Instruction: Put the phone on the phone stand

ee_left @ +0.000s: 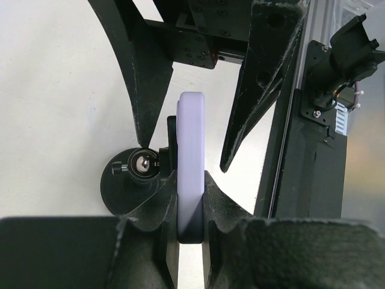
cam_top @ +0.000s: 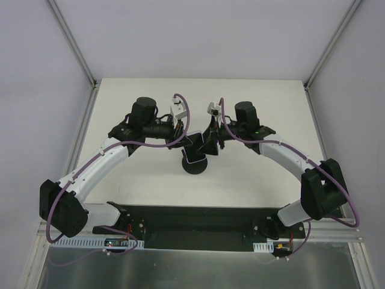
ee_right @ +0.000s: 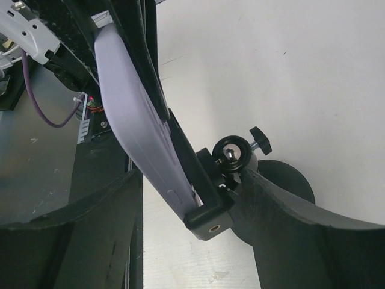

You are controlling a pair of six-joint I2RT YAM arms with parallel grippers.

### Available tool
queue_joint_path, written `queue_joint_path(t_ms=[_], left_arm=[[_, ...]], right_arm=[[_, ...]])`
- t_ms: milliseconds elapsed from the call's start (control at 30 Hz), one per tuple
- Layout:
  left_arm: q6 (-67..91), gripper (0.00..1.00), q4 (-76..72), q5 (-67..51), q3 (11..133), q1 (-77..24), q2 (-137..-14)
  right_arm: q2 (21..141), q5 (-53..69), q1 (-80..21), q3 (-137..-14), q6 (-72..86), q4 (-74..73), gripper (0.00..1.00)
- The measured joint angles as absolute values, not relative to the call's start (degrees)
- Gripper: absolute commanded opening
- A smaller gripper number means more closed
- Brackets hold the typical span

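Observation:
The phone (ee_left: 191, 144) stands on edge, its pale lavender rim toward my left wrist camera. My left gripper (ee_left: 191, 180) is shut on it, one finger on each flat face. In the right wrist view the phone (ee_right: 135, 114) leans with its lower end in the black bracket of the phone stand (ee_right: 210, 214), by the ball joint. My right gripper (ee_right: 192, 174) is open and straddles phone and clamp; one finger (ee_right: 283, 198) touches the stand's head. From above, both grippers, left (cam_top: 191, 142) and right (cam_top: 209, 146), meet over the stand's round base (cam_top: 195, 167).
The dark mounting rail (cam_top: 192, 226) with both arm bases runs along the table's near edge. White walls with metal frame posts (cam_top: 75, 45) close in the pale table (cam_top: 271, 102) on three sides.

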State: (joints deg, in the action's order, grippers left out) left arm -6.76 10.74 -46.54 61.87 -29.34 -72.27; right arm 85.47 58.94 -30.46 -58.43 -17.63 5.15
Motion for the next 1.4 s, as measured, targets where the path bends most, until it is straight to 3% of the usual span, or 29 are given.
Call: queue_joint_path(t_ms=[200,400,600,700,733,767,900,1400], left_arm=[[-8.32,0.0,11.49,-47.66,62.67,-29.12,-73.06],[-9.76,0.0,11.79,-48.82,63.18,-29.12,-73.67],[-10.39,0.0,11.81,-49.12,63.42,-28.84,-73.97],[-11.31,0.0,11.53,-48.49,63.44,-28.42,-74.02],[-11.49,0.0,11.35,-48.25,63.46,-28.4,-74.04],[-11.7,0.0,11.27,-47.9,63.46,-28.4,-74.04],[-11.97,0.0,10.59,-47.24,63.4,-28.08,-74.04],[-12.8,0.0,2.02,-47.33,57.17,-28.14,-70.74]], right_arm=[[85.73,58.43,-30.55,-57.74,-17.74,6.17,0.73],[86.96,57.82,-30.57,-57.28,-17.65,7.44,0.64],[86.98,57.56,-30.41,-56.88,-17.58,8.67,0.41],[87.0,57.76,-30.39,-56.88,-17.41,8.8,0.24],[87.0,57.69,-30.52,-56.86,-17.76,8.95,0.08],[87.0,57.69,-30.57,-56.82,-18.33,9.23,0.0],[87.02,56.73,-30.65,-56.29,-19.09,11.79,0.0],[84.44,48.38,-31.66,-45.71,7.31,32.47,0.0]])
